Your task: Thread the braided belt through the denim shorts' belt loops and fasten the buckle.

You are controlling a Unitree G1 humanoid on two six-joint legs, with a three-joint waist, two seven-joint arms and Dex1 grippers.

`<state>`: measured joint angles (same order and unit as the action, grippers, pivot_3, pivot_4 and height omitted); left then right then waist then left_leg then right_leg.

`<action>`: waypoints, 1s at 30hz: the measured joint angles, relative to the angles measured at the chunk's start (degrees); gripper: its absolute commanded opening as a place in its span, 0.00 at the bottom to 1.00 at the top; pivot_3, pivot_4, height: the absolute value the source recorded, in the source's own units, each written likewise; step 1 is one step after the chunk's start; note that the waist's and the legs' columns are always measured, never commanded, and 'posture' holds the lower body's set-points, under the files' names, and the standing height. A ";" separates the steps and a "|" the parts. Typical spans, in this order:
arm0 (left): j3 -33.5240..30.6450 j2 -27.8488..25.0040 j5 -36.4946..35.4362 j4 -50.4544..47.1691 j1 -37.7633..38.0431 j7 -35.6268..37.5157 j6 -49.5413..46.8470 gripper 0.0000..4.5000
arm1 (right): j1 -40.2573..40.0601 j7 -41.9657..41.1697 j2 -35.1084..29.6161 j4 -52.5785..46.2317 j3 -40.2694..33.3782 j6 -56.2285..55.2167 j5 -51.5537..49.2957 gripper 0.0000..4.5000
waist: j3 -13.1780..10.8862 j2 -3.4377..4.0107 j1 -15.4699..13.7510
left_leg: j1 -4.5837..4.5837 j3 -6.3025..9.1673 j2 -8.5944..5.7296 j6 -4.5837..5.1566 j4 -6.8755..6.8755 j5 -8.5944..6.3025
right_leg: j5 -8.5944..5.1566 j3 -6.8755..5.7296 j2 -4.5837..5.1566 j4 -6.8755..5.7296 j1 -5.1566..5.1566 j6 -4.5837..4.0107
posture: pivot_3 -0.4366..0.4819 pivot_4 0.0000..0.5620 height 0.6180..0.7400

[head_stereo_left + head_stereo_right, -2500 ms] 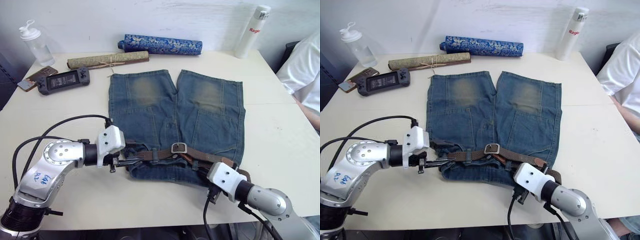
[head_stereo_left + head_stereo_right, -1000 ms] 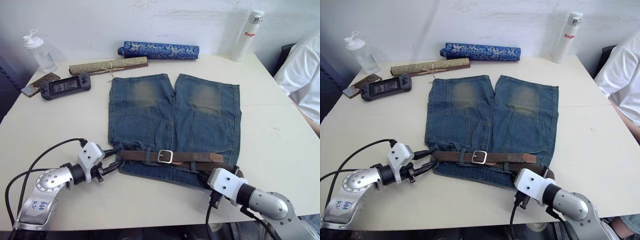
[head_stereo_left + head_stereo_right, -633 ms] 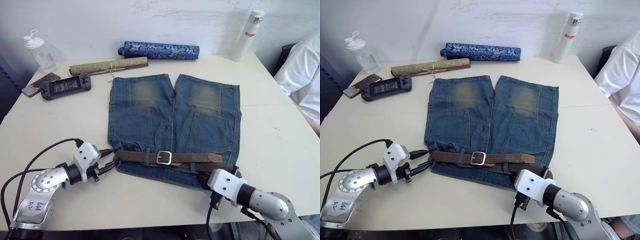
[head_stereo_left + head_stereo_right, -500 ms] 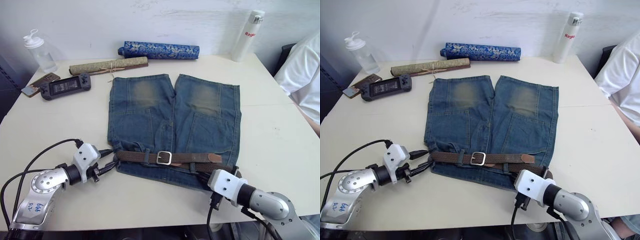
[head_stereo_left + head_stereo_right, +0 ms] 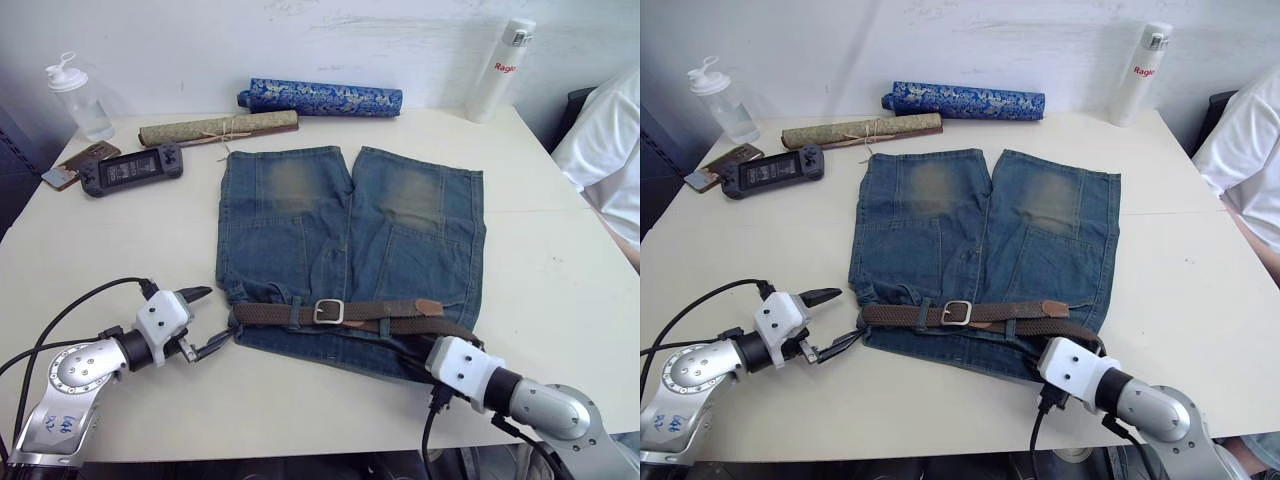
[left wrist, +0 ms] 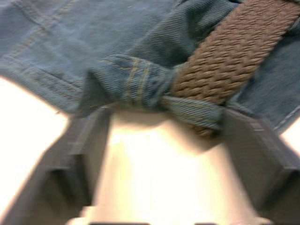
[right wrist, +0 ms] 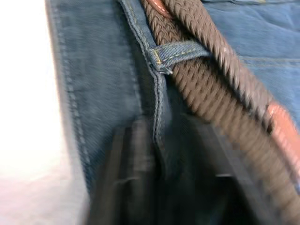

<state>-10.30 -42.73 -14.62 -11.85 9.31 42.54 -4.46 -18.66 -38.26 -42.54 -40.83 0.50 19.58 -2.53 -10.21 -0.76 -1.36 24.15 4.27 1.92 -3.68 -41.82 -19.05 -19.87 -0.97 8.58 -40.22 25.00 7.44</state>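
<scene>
Your braided belt is lying across the waistband of the denim shorts, running pretty much the full width of the waist. The buckle sits roughly mid-waist and looks done up, with the tan tip poking out on the shorts' right side. You can see the strap passing under a couple of belt loops either side of the buckle, and the right wrist view shows another loop crossing over the weave.

Your left gripper is just off the shorts' left waist corner, on the table — fingers spread wide, holding nothing. In the left wrist view the bunched denim corner and the belt's end sit right between and just past the two fingers, not touching as far as I can tell.

Your right gripper is at the shorts' right waist end, tucked in against the denim just under the belt. Its fingers are blurry in its wrist view, so I can't tell if they're spread or closed on the fabric.

Beyond the shorts' leg hems there's a blue patterned roll and an olive rolled mat. Left of the shorts, a handheld console and a clear bottle. A white bottle stands past the right leg — and a person's white sleeve is off that side too.
</scene>
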 measured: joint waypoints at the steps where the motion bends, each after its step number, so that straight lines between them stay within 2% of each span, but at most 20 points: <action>1: -0.14 -0.57 -0.64 -0.87 1.35 0.95 -0.97 0.98 | -0.53 -1.16 -0.02 -0.61 -1.75 1.39 -2.25 0.62 | -0.13 -0.03 0.00 | 0.02 -0.01 0.00 -0.04 0.00 -0.02 | 0.00 0.00 0.00 0.05 0.01 0.00 | 0.48 0.27 0.22; 4: -1.16 -1.11 -2.24 -3.07 2.30 2.46 -3.01 0.98 | -0.82 -3.76 -0.47 -2.30 -5.07 4.10 -7.08 0.62 | -0.39 -0.20 -0.07 | 0.07 0.00 0.00 -0.03 -0.04 -0.02 | 0.06 0.00 0.00 0.07 0.29 0.04 | 0.48 0.27 0.22; 7: -7.22 -5.42 -8.26 -8.52 4.36 7.34 -7.23 0.98 | -1.10 -10.42 -5.13 -4.26 -16.88 8.29 -16.13 0.62 | -0.77 -0.46 -0.19 | 0.24 0.00 0.00 -0.03 -0.09 -0.02 | 0.12 0.00 0.00 0.21 0.36 0.06 | 0.48 0.27 0.22; 10: -11.11 -6.86 -12.36 -10.92 4.33 9.23 -10.26 0.98 | -0.47 -13.01 -6.48 -4.00 -22.44 10.19 -20.65 0.62 | -0.87 -0.44 -0.16 | 0.25 -0.03 -0.01 -0.04 -0.08 -0.02 | 0.16 0.00 0.00 0.34 0.33 0.04 | 0.48 0.27 0.22; 14: -13.00 -7.83 -21.36 -14.65 -0.36 10.08 -18.27 0.98 | 10.95 -12.92 -6.80 2.67 -28.66 13.31 -28.88 0.62 | -1.32 -0.37 -0.04 | 0.22 -0.08 0.00 0.03 -0.12 0.02 | 0.48 0.01 0.00 0.50 0.29 0.11 | 0.48 0.27 0.22; 18: -13.41 -7.93 -25.50 -16.92 -3.00 9.27 -23.25 0.98 | 15.03 -12.01 -6.64 7.37 -30.05 15.30 -32.42 0.62 | -1.43 -0.22 -0.01 | 0.25 -0.08 -0.01 0.07 -0.08 0.04 | 0.60 0.02 0.00 0.50 0.33 0.25 | 0.48 0.27 0.22; 30: -12.15 -4.83 -24.39 -16.75 -4.34 7.04 -23.16 0.98 | 15.60 -9.68 -5.24 9.63 -27.66 15.27 -32.59 0.62 | -1.52 -0.08 0.00 | 0.31 -0.14 -0.04 0.07 -0.03 0.04 | 0.71 0.10 -0.01 0.57 0.40 0.44 | 0.48 0.27 0.22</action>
<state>-22.44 -47.56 -39.01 -28.60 4.97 49.59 -27.62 -3.06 -47.94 -47.78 -31.20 -27.16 34.85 -35.13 -11.73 -0.84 -1.35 24.46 4.13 1.88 -3.61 -41.85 -19.01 -19.15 -0.87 8.57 -39.65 25.40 7.88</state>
